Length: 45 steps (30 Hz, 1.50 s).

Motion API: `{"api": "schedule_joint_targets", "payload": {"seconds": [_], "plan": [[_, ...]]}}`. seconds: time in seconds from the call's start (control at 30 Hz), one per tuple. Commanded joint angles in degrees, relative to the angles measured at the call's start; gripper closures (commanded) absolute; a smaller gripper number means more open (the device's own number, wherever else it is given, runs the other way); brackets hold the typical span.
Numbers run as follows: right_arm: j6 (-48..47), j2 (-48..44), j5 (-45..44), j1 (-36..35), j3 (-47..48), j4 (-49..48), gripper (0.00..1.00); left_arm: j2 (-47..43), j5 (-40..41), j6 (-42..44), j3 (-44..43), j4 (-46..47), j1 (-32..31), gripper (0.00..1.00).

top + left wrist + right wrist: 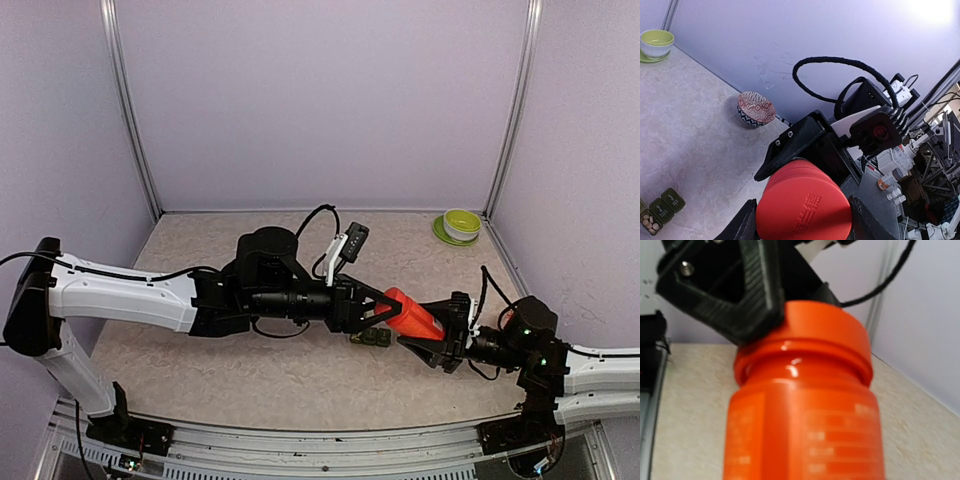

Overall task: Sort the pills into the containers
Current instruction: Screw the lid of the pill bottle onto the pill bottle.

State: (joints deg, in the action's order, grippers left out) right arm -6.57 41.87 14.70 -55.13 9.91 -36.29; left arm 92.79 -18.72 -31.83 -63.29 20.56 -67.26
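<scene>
Bottle (805,430) label blurred, unreadable | left end effector (388,306) clamped on cap (802,205) | right end effector (437,335) clamped on body

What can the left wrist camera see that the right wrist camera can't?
Only the left wrist view: the containers, one compartment open with pills inside, a patterned bowl and a green bowl. Only the right wrist view: the printed side of the red-orange bottle. Both: that bottle and the table.

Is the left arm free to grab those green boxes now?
Probably not: the left gripper is clamped on the red bottle, which the right gripper also holds. The green boxes lie below.
</scene>
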Motion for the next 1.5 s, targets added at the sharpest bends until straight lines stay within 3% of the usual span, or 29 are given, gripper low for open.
{"api": "schedule_joint_targets", "payload": {"seconds": [0.0,0.23,0.47,0.87,1.23,1.47], "plan": [[-2.4,-0.2,-5.8,-1.2,3.9,1.2,0.80,2.1,1.7,-4.5,-1.8,-1.5,-0.6,0.53],[-6.8,0.1,-14.2,-3.7,5.7,4.6,0.81,3.6,3.4,-6.9,-3.0,-4.6,-0.7,0.53],[-12.4,0.3,-21.0,-7.1,6.7,5.8,0.81,5.6,-2.0,-8.4,-3.8,-4.3,-0.4,0.53],[-2.1,-2.0,-12.0,-7.3,7.1,7.2,0.81,3.1,-6.8,6.0,-1.7,-2.3,-0.2,0.53],[6.5,-4.2,-6.5,-7.3,4.8,4.4,0.82,1.4,-10.5,9.8,0.3,0.1,-0.1,0.37],[6.9,-3.6,-7.4,-7.3,4.1,3.6,0.83,-2.7,-7.8,9.9,2.6,1.8,0.3,0.18]]}}
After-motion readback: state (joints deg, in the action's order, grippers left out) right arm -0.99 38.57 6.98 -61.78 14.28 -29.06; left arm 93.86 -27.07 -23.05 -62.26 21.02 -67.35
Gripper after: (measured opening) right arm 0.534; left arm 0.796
